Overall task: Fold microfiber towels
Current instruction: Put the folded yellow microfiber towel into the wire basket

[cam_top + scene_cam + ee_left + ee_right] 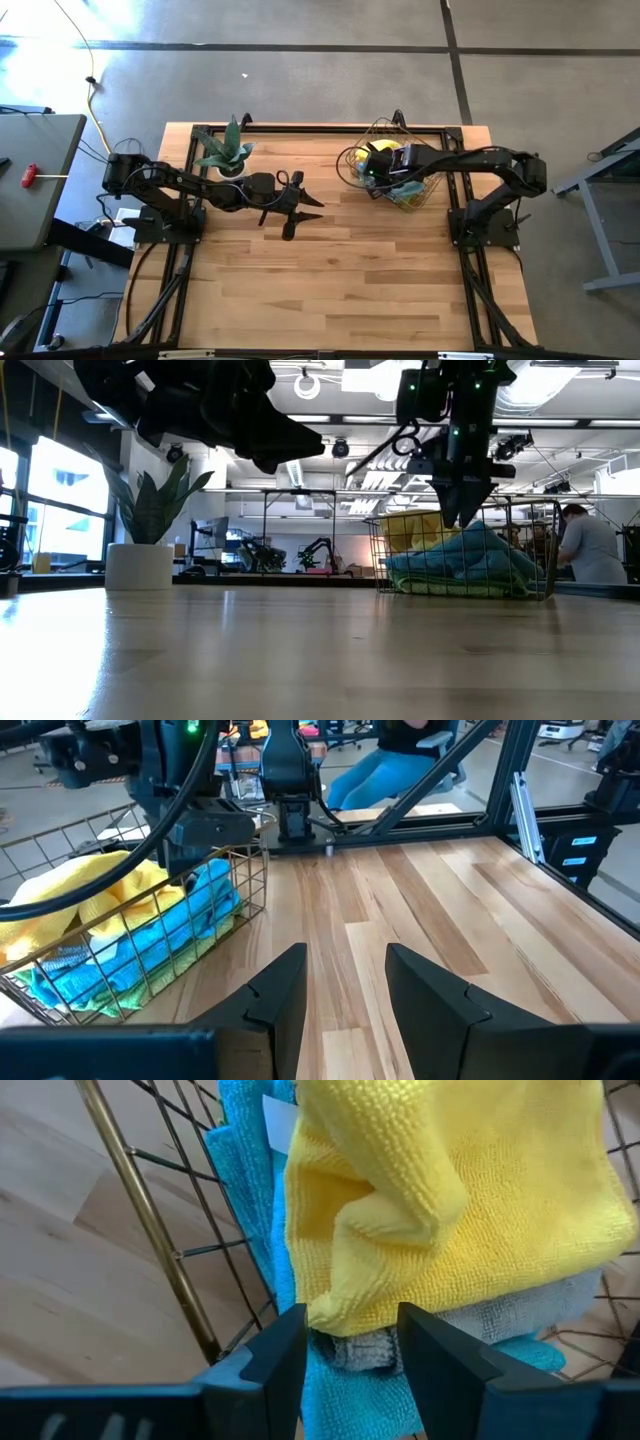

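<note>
Nothing is folded yet: the towels (385, 160) lie heaped in the basket (425, 197) at two o'clock, the right gripper (350, 1342) spread above them.

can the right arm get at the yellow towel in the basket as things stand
Probably yes: the right pincer hangs open directly over the yellow towel, which lies on top of the pile in the open-topped wire basket, nothing covering it.

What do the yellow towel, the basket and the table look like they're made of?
Yellow towel: soft looped microfiber, matte, nubby weave visible. Basket: thin metal wire, brassy-gold shine on the rods. Table: light wood planks, visible grain and seams, smooth, probably sealed given the faint sheen.
</note>
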Robot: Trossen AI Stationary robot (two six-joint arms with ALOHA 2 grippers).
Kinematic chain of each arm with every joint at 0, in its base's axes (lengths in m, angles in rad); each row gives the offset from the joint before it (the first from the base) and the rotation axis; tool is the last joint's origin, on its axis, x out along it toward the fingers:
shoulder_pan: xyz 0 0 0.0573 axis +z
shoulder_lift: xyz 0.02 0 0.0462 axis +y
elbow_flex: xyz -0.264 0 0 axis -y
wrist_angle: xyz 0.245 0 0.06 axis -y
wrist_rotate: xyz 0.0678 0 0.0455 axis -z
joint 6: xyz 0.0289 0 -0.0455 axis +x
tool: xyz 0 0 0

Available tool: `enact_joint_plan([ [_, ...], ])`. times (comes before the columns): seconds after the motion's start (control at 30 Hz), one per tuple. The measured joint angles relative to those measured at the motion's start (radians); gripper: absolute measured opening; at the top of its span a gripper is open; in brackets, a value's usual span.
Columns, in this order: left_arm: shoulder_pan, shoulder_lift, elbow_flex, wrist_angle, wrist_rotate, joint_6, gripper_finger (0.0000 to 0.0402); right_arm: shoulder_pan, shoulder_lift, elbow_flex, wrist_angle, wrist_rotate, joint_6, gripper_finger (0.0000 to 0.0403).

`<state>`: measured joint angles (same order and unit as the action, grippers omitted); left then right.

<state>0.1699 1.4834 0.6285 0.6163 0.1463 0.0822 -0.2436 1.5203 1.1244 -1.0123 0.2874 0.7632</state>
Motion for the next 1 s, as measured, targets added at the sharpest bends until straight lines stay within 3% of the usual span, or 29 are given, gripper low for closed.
enact_joint_plan([
  [0.17, 0.0, 0.0, 0.0, 0.0, 0.0, 0.0, 0.0129, -0.013, 0.0, 0.0, 0.001, 0.013, -0.02, 0.0124],
  [0.5, 0.0, 0.0, 0.0, -0.004, 0.0, 0.0, 0.0129, -0.067, 0.015, 0.0, 0.03, 0.002, -0.145, 0.0009],
  [0.8, 0.0, 0.0, 0.0, -0.023, 0.0, 0.0, 0.0129, -0.07, -0.022, 0.0, -0.075, -0.083, -0.226, 0.0002],
  [1.0, 0.0, 0.0, 0.0, -0.023, -0.001, 0.0, 0.0129, -0.07, -0.11, 0.0, -0.2, -0.084, -0.222, 0.0001],
])
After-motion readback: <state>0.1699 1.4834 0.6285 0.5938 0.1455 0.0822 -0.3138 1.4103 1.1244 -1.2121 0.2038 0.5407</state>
